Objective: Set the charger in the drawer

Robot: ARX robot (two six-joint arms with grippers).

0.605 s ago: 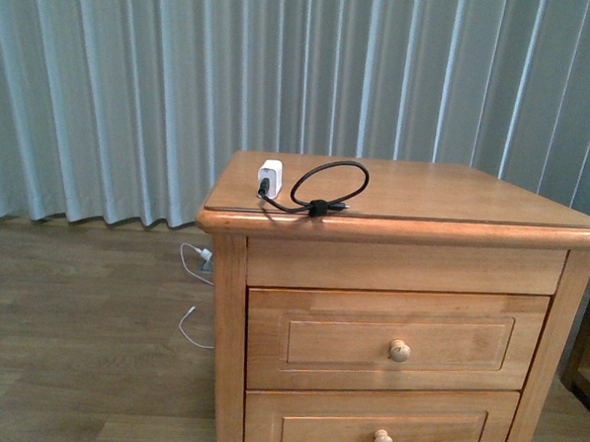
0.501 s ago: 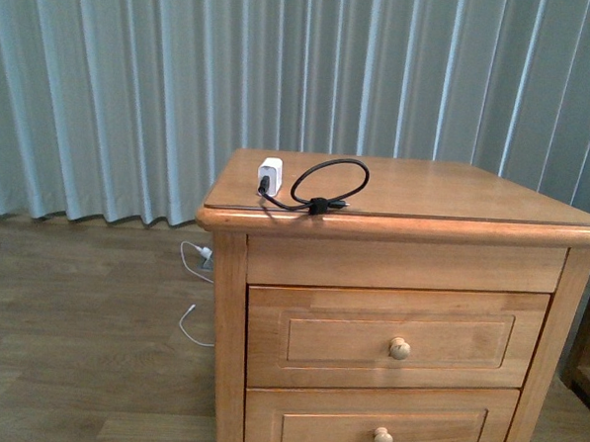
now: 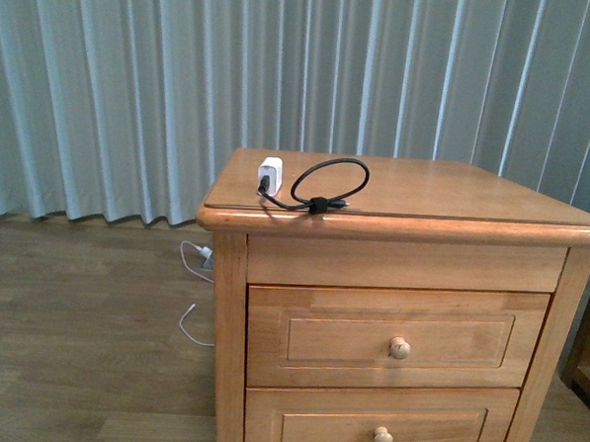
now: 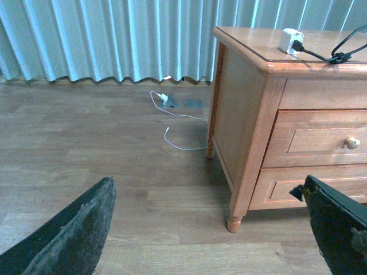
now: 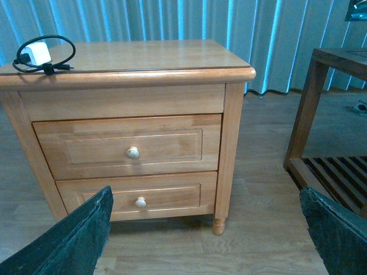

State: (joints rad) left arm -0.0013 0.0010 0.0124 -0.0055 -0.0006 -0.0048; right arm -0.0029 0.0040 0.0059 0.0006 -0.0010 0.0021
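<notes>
Charger (image 3: 270,172) at the tabletop's (image 3: 445,189) 8 o'clock edge, cable loop toward 3 o'clock; drawer (image 3: 319,336) shut, at 5 o'clock from it. Left pincer (image 4: 206,189) and right pincer (image 5: 206,192) spread apart.

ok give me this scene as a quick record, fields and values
charger: on the nightstand top, near its front left corner, black cable looped and tied
drawer: upper, taller one, shut
lower drawer: shut
white cable: on the floor beside the nightstand
left gripper: jaws open, empty
right gripper: jaws open, empty, facing the drawer fronts
task state: charger not yet picked up, drawer not yet opened
</notes>
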